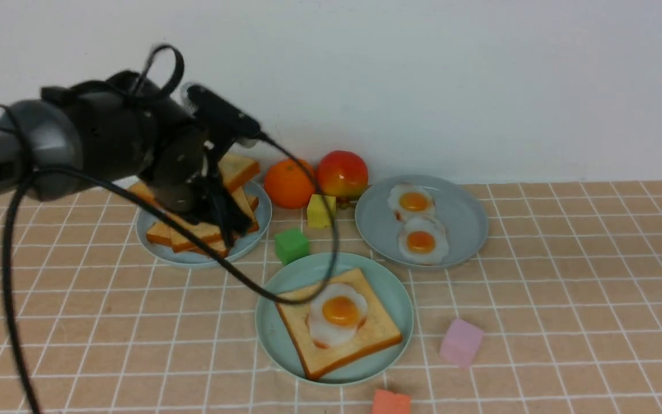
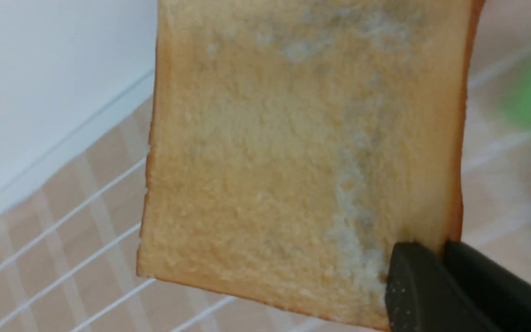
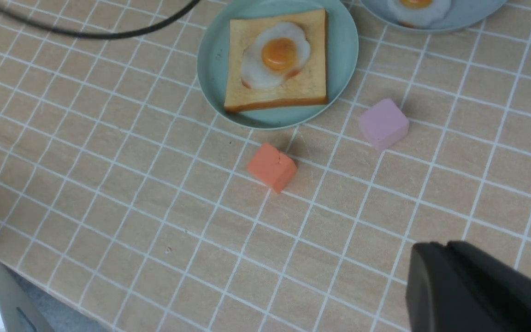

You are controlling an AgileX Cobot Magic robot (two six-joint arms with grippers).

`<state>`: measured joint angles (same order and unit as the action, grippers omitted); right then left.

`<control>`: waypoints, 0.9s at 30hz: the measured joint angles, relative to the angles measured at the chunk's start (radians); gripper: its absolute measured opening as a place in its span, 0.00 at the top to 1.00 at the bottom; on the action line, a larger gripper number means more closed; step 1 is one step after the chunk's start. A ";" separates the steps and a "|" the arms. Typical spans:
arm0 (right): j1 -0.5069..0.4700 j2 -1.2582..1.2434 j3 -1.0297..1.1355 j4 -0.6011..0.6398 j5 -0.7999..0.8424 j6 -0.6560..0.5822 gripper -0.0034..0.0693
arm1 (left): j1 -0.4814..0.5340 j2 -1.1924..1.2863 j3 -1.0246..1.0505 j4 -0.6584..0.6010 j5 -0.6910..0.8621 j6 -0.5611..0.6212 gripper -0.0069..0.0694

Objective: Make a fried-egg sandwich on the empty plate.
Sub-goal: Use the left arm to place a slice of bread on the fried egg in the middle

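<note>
The mint-green plate (image 1: pixel 395 294) sits at the front centre and holds one toast slice (image 1: pixel 368 340) with a fried egg (image 1: pixel 338 313) on top. The plate (image 3: pixel 210 60), its toast (image 3: pixel 314 90) and its egg (image 3: pixel 274 55) also show in the right wrist view. My left gripper (image 1: pixel 224 225) is above the toast pile at the back left. It is shut on the corner of another toast slice (image 2: pixel 293 161), held clear of the table; the gripper (image 2: pixel 440 246) pinches it in the left wrist view. That slice (image 1: pixel 239 169) looks tilted in the front view. My right gripper (image 3: pixel 445 245) is shut and empty above the tablecloth.
A blue-grey plate (image 1: pixel 156 244) holds the toast pile, and another (image 1: pixel 463 218) holds two fried eggs. An orange (image 1: pixel 289 183), an apple (image 1: pixel 342 174), a yellow cube (image 1: pixel 320 210) and a green cube (image 1: pixel 291 245) stand between them. A pink cube (image 1: pixel 461 342) and an orange-red cube (image 1: pixel 391 402) lie in front. The left arm's cable (image 1: pixel 210 253) hangs over the mint plate.
</note>
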<state>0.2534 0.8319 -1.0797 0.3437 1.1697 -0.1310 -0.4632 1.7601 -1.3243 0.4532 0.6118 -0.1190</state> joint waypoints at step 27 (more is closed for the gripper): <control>0.000 0.000 0.000 0.008 -0.006 0.000 0.85 | -0.324 0.034 0.217 -0.030 -0.113 0.091 0.88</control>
<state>0.2534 0.8319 -1.0797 0.3514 1.1638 -0.1310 -0.7875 1.7939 -1.1071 0.4235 0.4993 -0.0278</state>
